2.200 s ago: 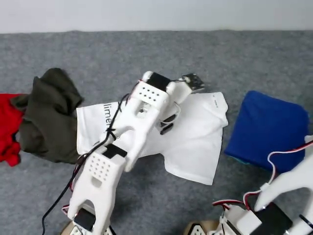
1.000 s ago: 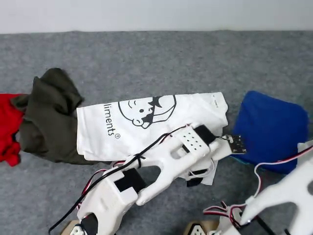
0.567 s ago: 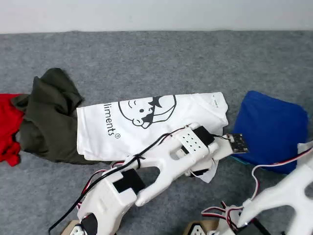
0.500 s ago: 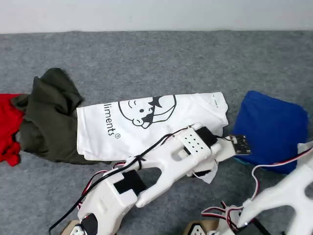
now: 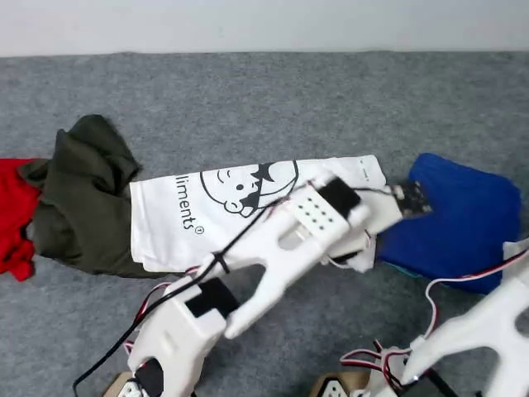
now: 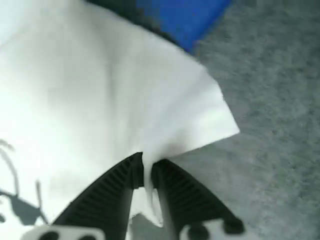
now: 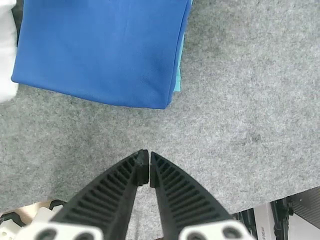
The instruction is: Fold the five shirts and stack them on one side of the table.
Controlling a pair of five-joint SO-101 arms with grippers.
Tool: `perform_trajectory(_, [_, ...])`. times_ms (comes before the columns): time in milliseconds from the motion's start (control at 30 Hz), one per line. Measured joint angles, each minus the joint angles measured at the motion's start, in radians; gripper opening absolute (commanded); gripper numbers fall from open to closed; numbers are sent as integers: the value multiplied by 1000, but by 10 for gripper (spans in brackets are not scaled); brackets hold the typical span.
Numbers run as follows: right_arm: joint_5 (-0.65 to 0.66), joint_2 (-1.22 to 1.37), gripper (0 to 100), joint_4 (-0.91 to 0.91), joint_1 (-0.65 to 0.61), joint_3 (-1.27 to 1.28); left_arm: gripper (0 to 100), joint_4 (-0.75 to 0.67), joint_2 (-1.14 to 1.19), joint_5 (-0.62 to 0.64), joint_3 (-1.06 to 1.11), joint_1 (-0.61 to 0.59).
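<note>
Left gripper [image 6: 146, 167]: jaws clamped on a thin fold of the white shirt [image 6: 100, 90], near a loose corner. That corner is lifted off the table [image 5: 248, 91] and flares out past the tips. The bite looks shallow, one or two layers at most.

The rest of the white shirt lies flat mid-table, print side up, with the left arm stretched across it. The held corner is just beside the blue shirt [image 5: 455, 223]. The blue shirt sits folded on the right side, and a cyan shirt [image 7: 177, 75] pokes out from under its edge, so I read that as the stack.

Right gripper [image 7: 149, 159]: jaws closed on nothing. It hangs over bare table near the blue shirt and touches neither shirt.

Dark green shirt [image 5: 78, 190] and red shirt [image 5: 12, 215] are bunched unfolded at the left edge. The green one overlaps the white shirt's far end.

Judgement: mid-fold on shirt three, two more to go.

Risks:
- Shallow pinch, so the cloth could slip out mid-swing and the fold collapses.
- Only one corner is held and nothing pins the other side, so the whole shirt may drag or the crease may go skewed.
- The corner is close to the stack, so a low sweep could catch the blue shirt and knock the stack crooked.
- The green overlap could tug along if the white shirt slides.
</note>
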Motion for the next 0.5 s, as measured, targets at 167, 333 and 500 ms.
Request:
perform_trajectory(167, [0, 0, 9, 0, 0, 0, 58, -58, 0, 0, 14, -103])
perform_trajectory(333, [0, 0, 9, 0, 0, 0, 62, -137, 0, 2, 68, -204])
perform_trajectory(500, [0, 0, 9, 0, 0, 0, 65, -216, 0, 5, 155, -267])
